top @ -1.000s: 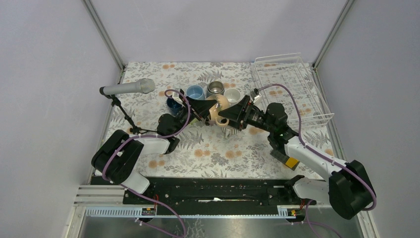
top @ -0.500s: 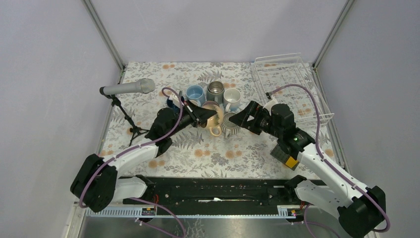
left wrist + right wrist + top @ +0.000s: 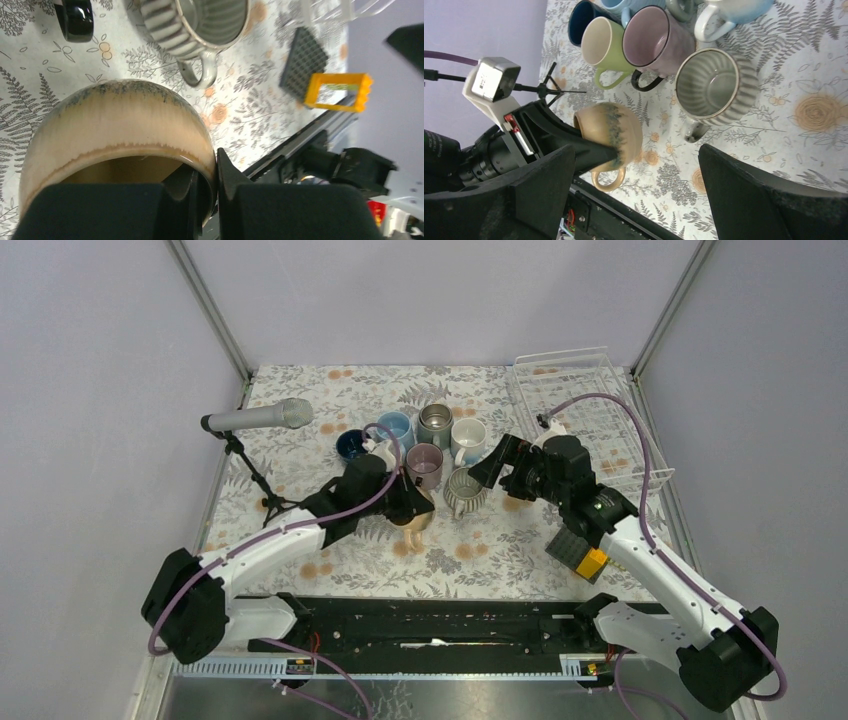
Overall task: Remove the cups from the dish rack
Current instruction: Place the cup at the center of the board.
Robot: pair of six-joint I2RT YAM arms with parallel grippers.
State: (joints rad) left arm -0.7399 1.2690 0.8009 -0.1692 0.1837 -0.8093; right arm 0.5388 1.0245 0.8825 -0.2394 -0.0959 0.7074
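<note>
Our left pincer pinches the tan mug by its rim, on the near side of the other mugs, left of the dish rack. Our right pincer gapes wide, holding nothing. From above, our arm half hides that mug.

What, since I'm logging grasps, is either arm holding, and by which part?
The left fingers pinch the tan mug by its rim, one inside. The right fingers stand open, empty.
</note>
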